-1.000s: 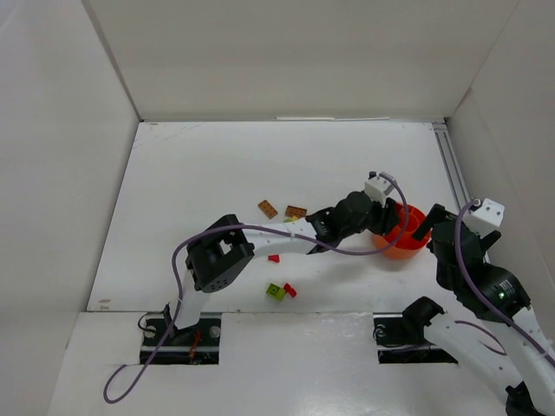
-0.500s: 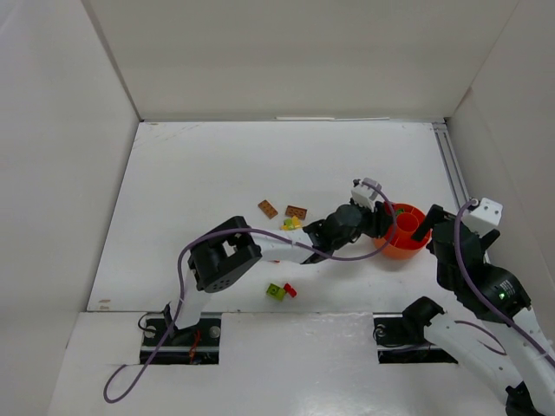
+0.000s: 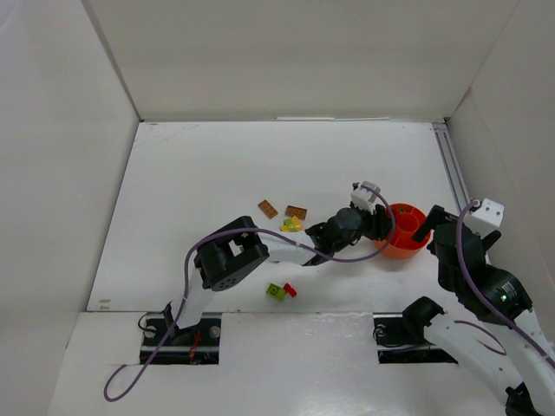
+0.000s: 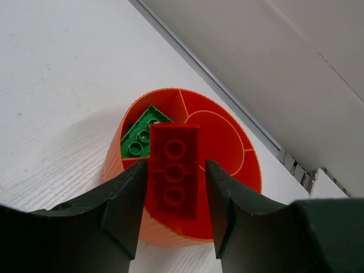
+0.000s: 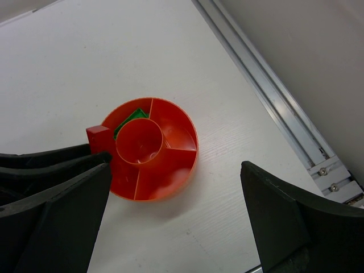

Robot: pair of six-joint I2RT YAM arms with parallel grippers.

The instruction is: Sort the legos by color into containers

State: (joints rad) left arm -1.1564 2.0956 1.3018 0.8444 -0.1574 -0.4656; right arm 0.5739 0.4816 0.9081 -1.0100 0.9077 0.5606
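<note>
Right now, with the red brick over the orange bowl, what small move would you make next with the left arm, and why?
Probably open the left gripper and let the red brick drop. It sits between the fingers above the orange bowl, mostly over the compartment beside the one holding the green plate, so colours should stay apart.

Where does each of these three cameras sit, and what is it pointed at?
Top external: fixed above and behind, looking down on the white table; left arm and right arm show, bases at bottom.
Left wrist: on the left arm, looking past the left gripper, holding a red lego, into the orange bowl.
Right wrist: on the right arm, looking down at the bowl; the open right gripper flanks it.
Shared: both wrist views show the bowl and its green lego.
</note>
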